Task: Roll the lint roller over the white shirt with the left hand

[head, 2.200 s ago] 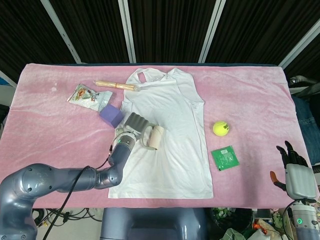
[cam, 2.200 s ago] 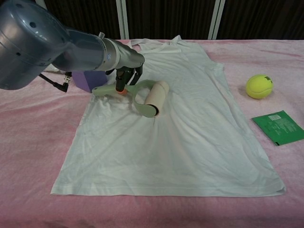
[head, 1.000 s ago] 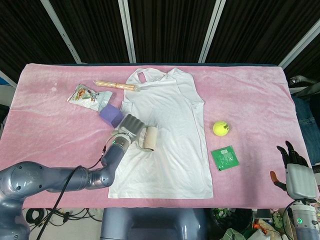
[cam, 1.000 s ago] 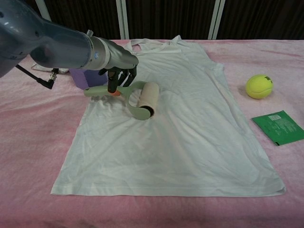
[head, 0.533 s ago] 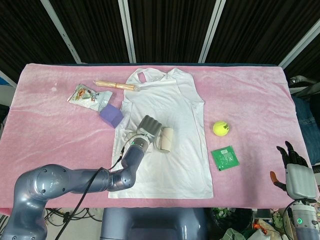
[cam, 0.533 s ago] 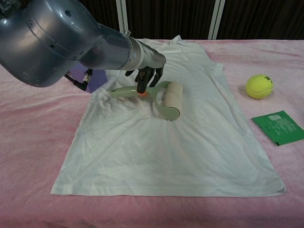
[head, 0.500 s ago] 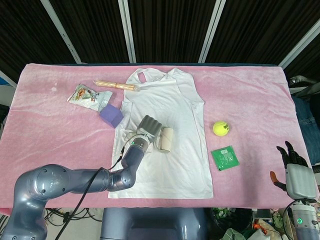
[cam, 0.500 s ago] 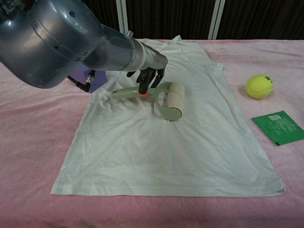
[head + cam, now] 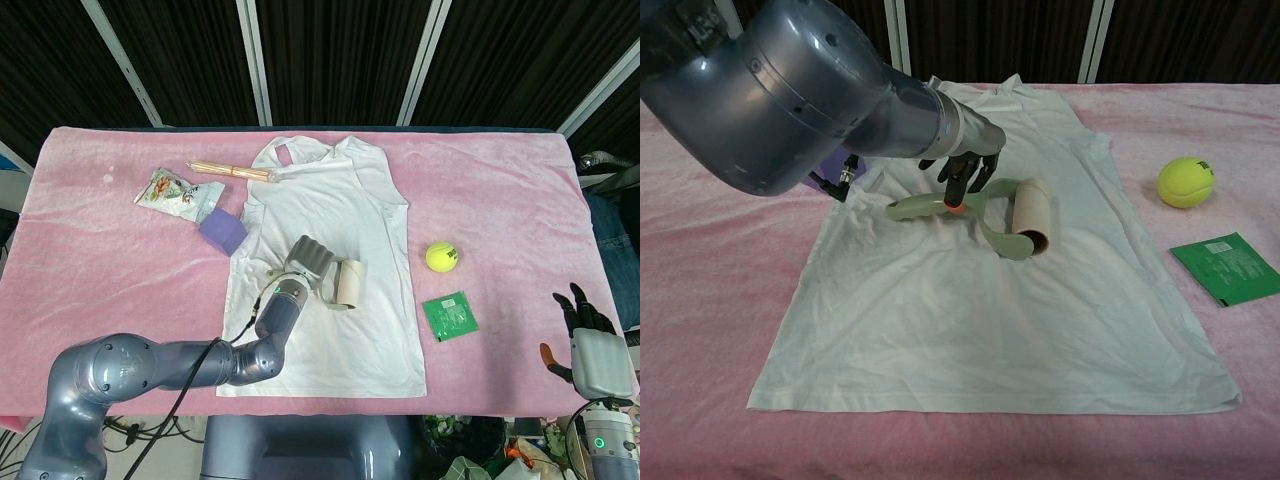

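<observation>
one hand around lint roller handle

The head view looks steeply down from above the robot's edge of the pink table, covering its full width. The chest view sits lower and nearer, facing across the table at a shallow angle. Both views share the white shirt and the tennis ball.

Desk carries a pink cloth cover. Right side: 1 yellow tennis ball, with 1 green packet near it, closer to the front edge. Left side: 1 purple block, 1 snack packet, 1 bundle of wooden sticks.
</observation>
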